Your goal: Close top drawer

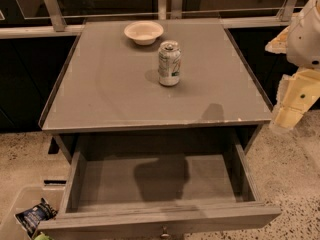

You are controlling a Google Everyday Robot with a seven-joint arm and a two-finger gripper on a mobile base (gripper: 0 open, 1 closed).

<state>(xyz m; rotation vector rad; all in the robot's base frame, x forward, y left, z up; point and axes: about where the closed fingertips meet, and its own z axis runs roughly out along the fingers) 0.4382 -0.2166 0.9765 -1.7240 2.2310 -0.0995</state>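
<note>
The top drawer (160,219) stands pulled far out toward me below the grey cabinet top (100,94). Its inside is bare and a shadow falls on its floor. Its flat front panel runs along the bottom of the view, with a small round knob (163,231) at centre. My gripper (291,109), cream and white, hangs at the right edge of the view. It is beside the cabinet's front right corner, above the floor and clear of the drawer. It holds nothing that I can see.
A white bowl (143,32) sits at the back of the cabinet top and a drink can (169,63) stands near its middle. A clear bin (20,204) with a blue snack bag (34,216) stands on the floor at lower left. Dark cabinets line the back.
</note>
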